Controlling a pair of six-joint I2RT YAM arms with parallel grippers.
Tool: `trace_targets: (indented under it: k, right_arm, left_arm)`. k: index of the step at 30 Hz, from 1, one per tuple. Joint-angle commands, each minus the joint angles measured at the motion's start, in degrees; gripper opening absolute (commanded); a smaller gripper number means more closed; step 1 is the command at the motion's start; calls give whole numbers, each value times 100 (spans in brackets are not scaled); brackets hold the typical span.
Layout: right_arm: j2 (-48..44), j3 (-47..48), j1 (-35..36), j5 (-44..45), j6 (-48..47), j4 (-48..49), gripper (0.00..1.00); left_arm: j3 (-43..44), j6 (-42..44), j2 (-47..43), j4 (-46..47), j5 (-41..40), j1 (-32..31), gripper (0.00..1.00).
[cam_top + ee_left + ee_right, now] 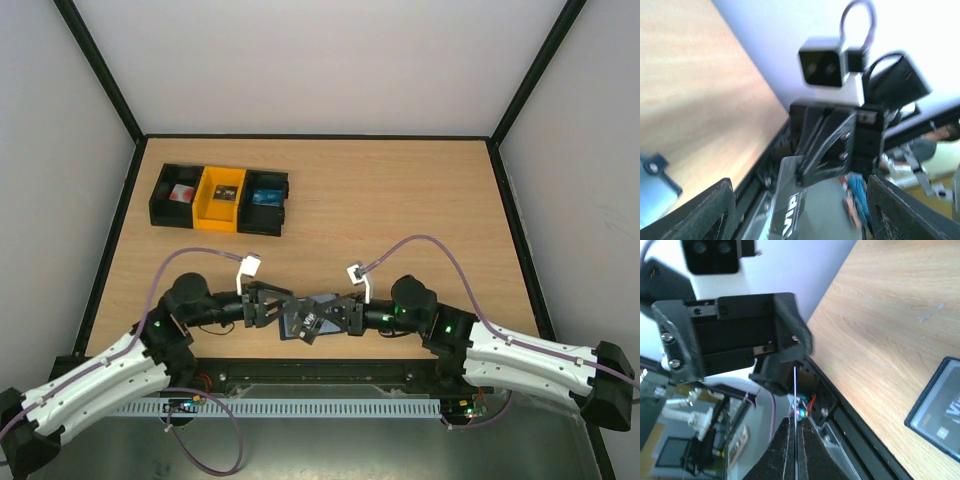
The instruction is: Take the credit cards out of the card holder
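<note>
The card holder (840, 215), a flat grey-blue wallet, lies on the table below my grippers. A greyish card marked VIP (787, 200) is in the air above it. My right gripper (825, 150) pinches that card's corner. In the right wrist view the right gripper (796, 422) is shut on the card (795, 390), seen edge-on as a thin line. The left gripper (730, 335) faces it.
Another dark card with white lettering (940, 407) lies in the card holder on the wooden table (400, 200). A black bin (175, 193), a yellow bin (221, 197) and a second black bin (265, 200) stand at the back left. A black rail (860, 440) runs along the front edge.
</note>
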Motion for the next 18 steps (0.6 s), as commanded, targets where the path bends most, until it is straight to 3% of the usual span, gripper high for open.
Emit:
trace_targets:
  k: [1,7,18]
  right_arm:
    - [-74,-420,26,786,885,1541,2]
    - [260,-777,24,2057,1779,2770,2]
    - [1229,-514,24,3532,2663,4131,2]
  left_arm:
    - [42,-240,-822,-208,-1510,-12,74]
    - [-67,-582,-1791,-834,-2932,-10,78]
    - [-439,-1481,-1573,53,-3150,-9,74]
